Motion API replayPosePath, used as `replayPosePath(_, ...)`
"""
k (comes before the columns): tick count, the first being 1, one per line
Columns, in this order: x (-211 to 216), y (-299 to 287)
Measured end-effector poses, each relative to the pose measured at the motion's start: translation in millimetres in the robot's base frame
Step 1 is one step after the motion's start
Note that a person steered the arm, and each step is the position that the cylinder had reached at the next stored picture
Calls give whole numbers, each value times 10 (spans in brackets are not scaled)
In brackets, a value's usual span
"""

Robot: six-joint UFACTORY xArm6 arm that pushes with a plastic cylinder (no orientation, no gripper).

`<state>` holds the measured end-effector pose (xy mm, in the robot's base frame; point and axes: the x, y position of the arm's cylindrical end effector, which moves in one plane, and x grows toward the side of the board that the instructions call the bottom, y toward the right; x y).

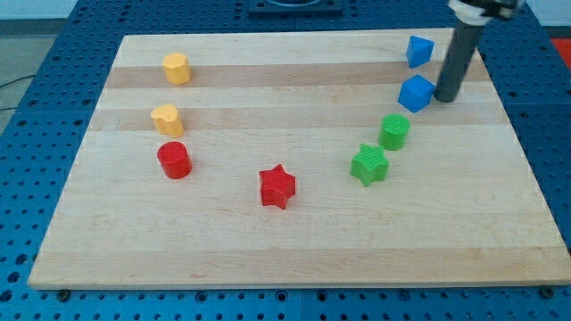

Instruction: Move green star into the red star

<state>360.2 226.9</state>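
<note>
The wooden bench point(294, 259) carries 8 small blocks. My tip point(443, 98) stands at the far right of the board, touching or just beside the right side of a blue cube point(417, 93); the arm ends in this plain dark rod, so there is no pincer to be open or closed. A second blue block point(420, 51), of unclear shape, sits farther back, near the far right corner. The green star point(369, 164) lies right of centre, nearer than the blue cube and well apart from my tip. A green cylinder point(394, 131) sits just beside it, slightly farther and to the right. The red star point(277, 186) lies left of the green star, apart from it and a little nearer. On the left side are a red cylinder point(174, 160), a yellow block point(167, 119) just beyond it, and another yellow block point(177, 68) farther back still.
</note>
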Motion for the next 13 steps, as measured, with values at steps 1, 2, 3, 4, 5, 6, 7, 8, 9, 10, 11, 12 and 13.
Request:
replayPosePath(1,-123,-288)
replayPosePath(2,-208,-908)
replayPosePath(3,-208,-630)
replayPosePath(4,-208,-611)
replayPosePath(5,-221,-611)
replayPosePath(6,-233,-614)
replayPosePath(7,-233,-635)
replayPosePath(8,-74,-593)
replayPosePath(9,236,-413)
replayPosePath(10,826,-342)
replayPosePath(11,707,-603)
replayPosePath(12,586,-761)
replayPosePath(13,870,-1266)
